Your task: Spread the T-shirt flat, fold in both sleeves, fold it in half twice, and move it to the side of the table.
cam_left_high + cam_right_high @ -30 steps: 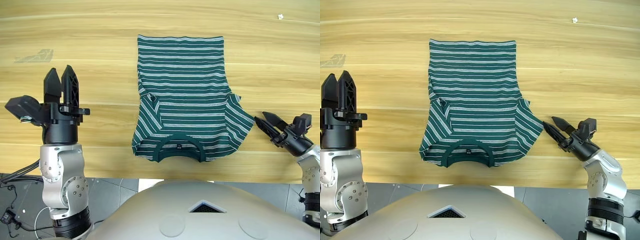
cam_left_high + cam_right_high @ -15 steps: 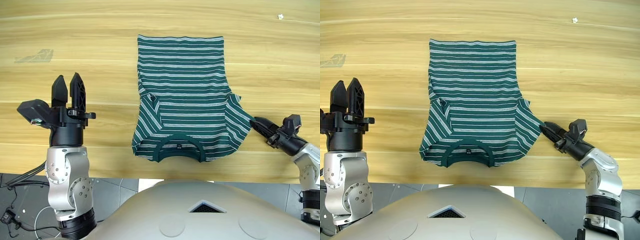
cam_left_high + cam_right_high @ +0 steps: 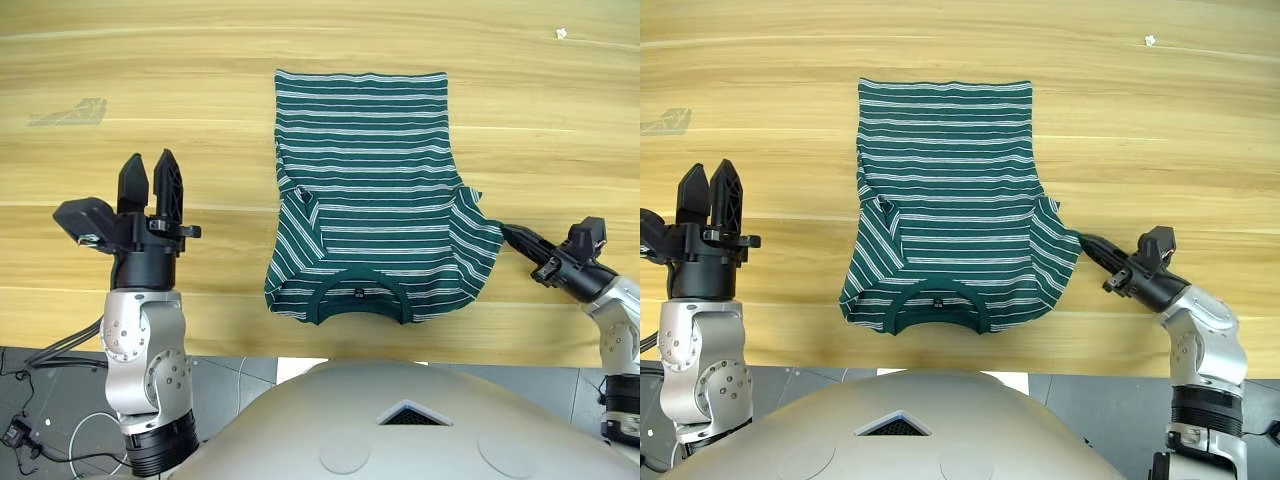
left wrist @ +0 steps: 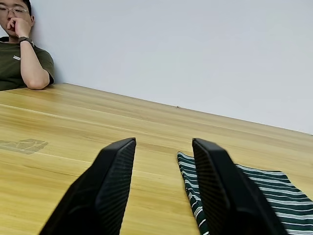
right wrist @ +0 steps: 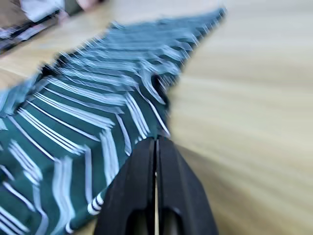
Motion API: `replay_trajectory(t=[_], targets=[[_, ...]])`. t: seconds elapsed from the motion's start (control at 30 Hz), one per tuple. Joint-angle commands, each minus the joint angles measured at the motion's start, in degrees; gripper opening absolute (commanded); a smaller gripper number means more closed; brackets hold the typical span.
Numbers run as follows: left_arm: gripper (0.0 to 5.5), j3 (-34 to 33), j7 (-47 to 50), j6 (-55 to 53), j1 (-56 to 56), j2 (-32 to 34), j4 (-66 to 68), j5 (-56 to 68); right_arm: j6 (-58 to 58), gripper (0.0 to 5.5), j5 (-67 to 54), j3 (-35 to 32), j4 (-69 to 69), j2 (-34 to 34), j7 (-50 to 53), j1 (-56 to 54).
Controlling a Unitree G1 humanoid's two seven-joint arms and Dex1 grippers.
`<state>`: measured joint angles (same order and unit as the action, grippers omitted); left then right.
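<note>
Left eye view: T-shirt [image 3: 370,180] label [image 3: 356,293] (unreadable).

A small white scrap [image 3: 561,33] lies on the far right part of the pale wooden worktop [image 3: 180,60], a faint grey patch [image 3: 68,112] marks its left part, black cables [image 3: 50,350] trail over the grey floor [image 3: 240,375] below its near edge, and a plain white wall [image 4: 195,49] rises behind.

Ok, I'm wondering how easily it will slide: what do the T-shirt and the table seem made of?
T-shirt: soft knit cloth, probably cotton jersey, matte; it rumples at the sleeves. Table: wood or wood-look laminate, smooth, faint sheen; long grain lines show, but which of the two is unclear.
</note>
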<state>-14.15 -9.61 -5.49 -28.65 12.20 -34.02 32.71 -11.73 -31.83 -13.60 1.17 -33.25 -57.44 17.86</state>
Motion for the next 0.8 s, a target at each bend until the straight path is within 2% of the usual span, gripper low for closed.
replay_trajectory(t=[0.03, 0.37, 0.6, 0.8], targets=[[2.18, 0.6, -0.67, -0.46, 0.08, -0.61, 0.63, -1.22, -1.76, 0.02, -1.97, 0.57, -8.49, 0.87, 0.85, 0.57], [2.18, 3.83, -2.48, -0.46, -0.57, -1.39, 0.92, -4.76, -3.0, 0.02, 0.73, 9.04, -18.65, 2.78, 3.79, 0.25], [2.18, 4.4, -2.85, -0.26, -0.52, -1.89, 1.46, -5.73, -3.11, 0.02, 2.46, 15.31, -19.9, 4.0, 4.64, -0.9], [2.18, 4.48, -3.33, -0.37, -0.62, -2.27, 1.56, -6.13, -1.36, 0.02, 5.91, 17.27, -18.77, 4.05, 6.15, -0.84]])
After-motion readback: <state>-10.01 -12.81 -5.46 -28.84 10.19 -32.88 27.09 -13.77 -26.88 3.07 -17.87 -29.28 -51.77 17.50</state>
